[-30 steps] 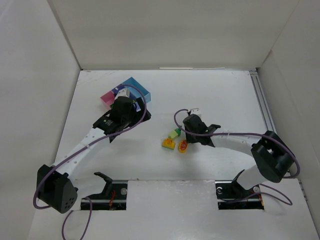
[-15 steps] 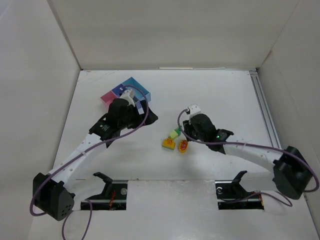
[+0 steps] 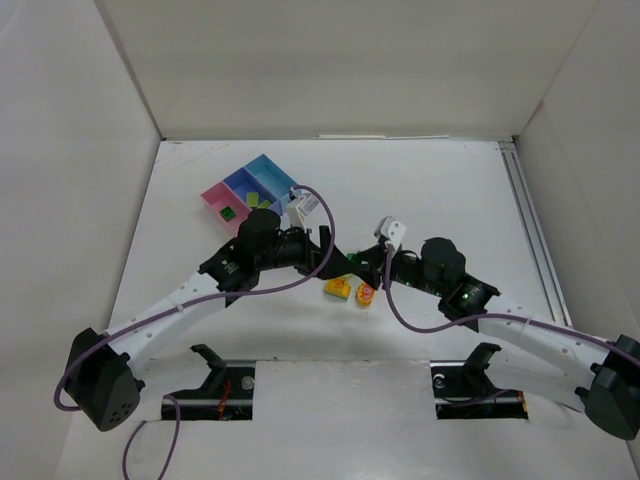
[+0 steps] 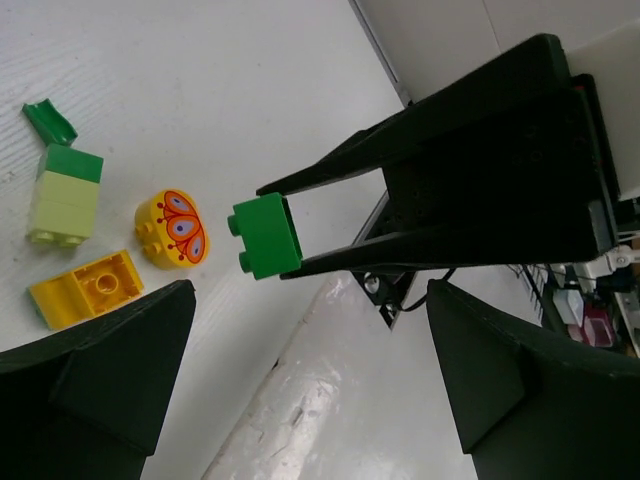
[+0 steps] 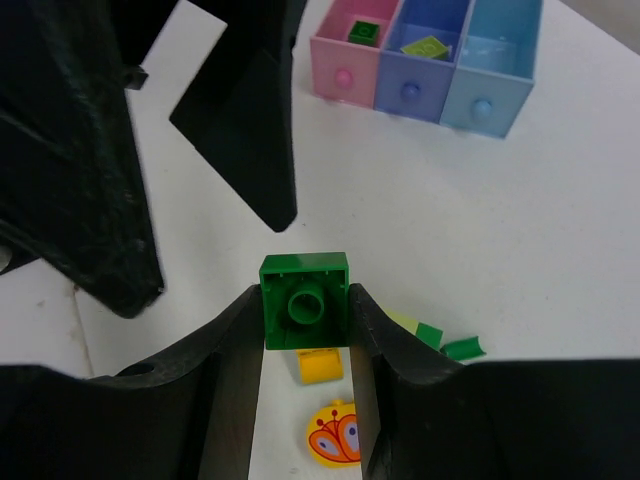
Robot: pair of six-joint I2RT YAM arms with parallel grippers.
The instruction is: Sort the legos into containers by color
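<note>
Containers: one joined row of three open bins at about 10 o'clock on the surface, well apart from both grippers.
- Pink compartment, leftmost: one dark green brick lying inside.
- Middle blue compartment: two lime pieces lying inside.
- Light-blue compartment, rightmost: contents cannot be told.

Left gripper: fingers spread wide, nothing between them. It points toward 3 o'clock, facing the right gripper, near it but not touching.

Green brick: held off the surface near the centre and pinched on two opposite sides. Its hollow underside faces the right wrist camera.

Right gripper: clamped on the green brick and pointing toward 9 o'clock, so the two grippers meet tip to tip.

Loose legos on the surface, at about 6 o'clock from the held brick:
- a yellow brick;
- just beside it at 3 o'clock, a round yellow piece with an orange butterfly print;
- a lime brick with a green brick touching one end;
- a small dark green scrap near that pair.

None of these touches a gripper.
</note>
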